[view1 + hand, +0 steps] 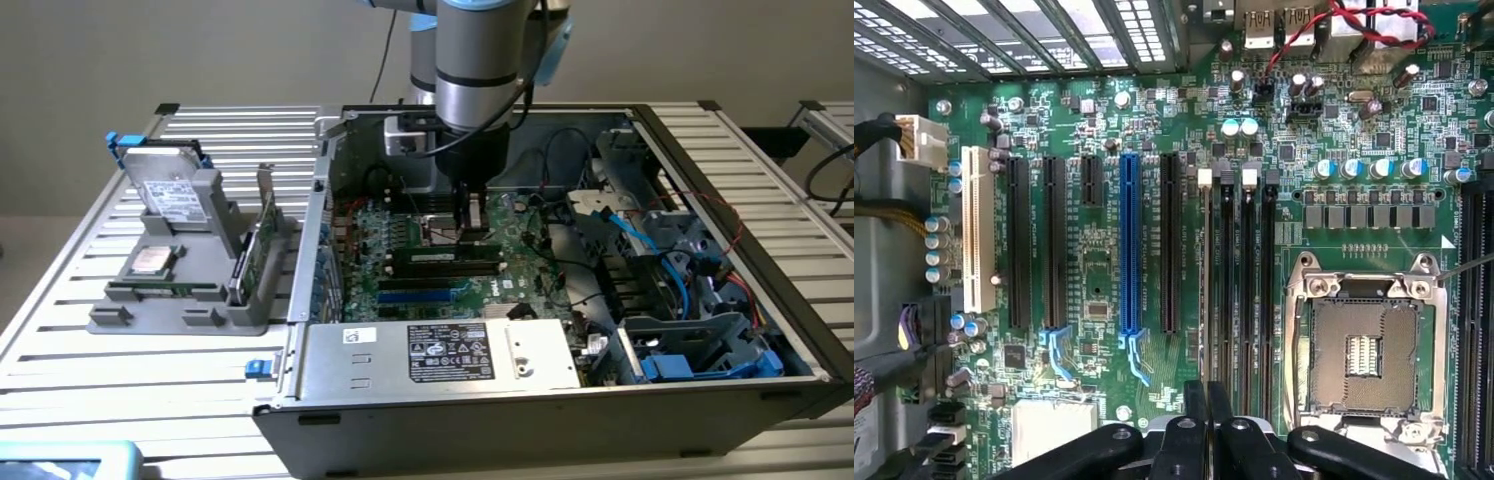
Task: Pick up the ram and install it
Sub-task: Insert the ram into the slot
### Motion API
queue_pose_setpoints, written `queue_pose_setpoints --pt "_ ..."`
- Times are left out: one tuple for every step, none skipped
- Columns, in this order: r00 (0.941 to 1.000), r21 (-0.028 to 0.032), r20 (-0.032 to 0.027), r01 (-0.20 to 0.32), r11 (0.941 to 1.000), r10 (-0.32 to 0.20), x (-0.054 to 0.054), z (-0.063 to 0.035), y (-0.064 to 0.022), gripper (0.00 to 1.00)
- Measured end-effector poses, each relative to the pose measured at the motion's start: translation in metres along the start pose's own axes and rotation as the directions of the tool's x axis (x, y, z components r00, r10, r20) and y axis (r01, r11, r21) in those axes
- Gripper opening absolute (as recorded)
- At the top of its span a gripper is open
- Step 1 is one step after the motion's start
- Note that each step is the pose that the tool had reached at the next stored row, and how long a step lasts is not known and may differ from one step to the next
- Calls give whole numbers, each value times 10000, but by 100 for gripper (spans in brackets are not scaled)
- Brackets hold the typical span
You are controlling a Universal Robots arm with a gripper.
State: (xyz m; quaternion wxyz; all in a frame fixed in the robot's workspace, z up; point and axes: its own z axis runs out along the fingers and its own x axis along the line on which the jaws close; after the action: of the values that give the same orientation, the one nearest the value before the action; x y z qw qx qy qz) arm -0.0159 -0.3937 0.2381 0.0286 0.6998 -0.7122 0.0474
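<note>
**Hand shut over ram at mem. slots inside PC case**

The open PC case (534, 425) sits mid-desk (80, 330), reaching toward the desk edge at the exterior view's right. The arm (474, 60) comes down into it from above. Inside the case:
- The green motherboard (387, 255) lies flat on the floor.
- A silver power supply (441, 352) w/ labels runs along the near wall.
- Black and blue cables (638, 235) and a drive cage (694, 345) w/ blue parts fill the side toward the exterior view's right.

The ram (441, 257) stands on its long edge on the motherboard, lengthwise along the memory slots (1237, 280), approx. mid-board. Can't tell whether it's fully seated.

The hand (470, 232) is right above the ram's top edge, fingers pressed together w/ no gap btw them. Can't tell whether the tips touch the ram or nip it. In the wrist view the closed fingers line up w/ the slot bank, next to the open CPU socket (1362, 345) w/ its pin field showing.

A grey holder (174, 315) sits near the desk edge at the exterior view's left, just beside the case. It carries other parts:
- A silver hard drive (171, 195) leans upright at its far end.
- A green expansion card (260, 235) w/ metal bracket stands on edge along the side nearest the case.
- A small silver part (150, 262) lies flat in the middle.
</note>
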Motion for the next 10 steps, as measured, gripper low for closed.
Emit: queue_pose_setpoints --pt "10000 0 9 4 10000 -4 0 3 0 12" --pt "10000 0 21 9 10000 -9 0 6 0 12" --pt "10000 1 32 14 10000 -14 -1 10 0 12" --pt "10000 2 41 19 10000 -19 -2 17 0 12" --pt "10000 2 48 26 10000 -26 -3 25 1 12" --pt "10000 2 54 33 10000 -33 -3 32 1 12" --pt "10000 4 63 42 10000 -42 -4 40 2 12" --pt "10000 4 71 52 10000 -52 -4 46 2 12" --pt "9999 5 81 62 10000 -62 -4 49 2 12" --pt "9999 5 89 72 10000 -72 -5 52 2 12"
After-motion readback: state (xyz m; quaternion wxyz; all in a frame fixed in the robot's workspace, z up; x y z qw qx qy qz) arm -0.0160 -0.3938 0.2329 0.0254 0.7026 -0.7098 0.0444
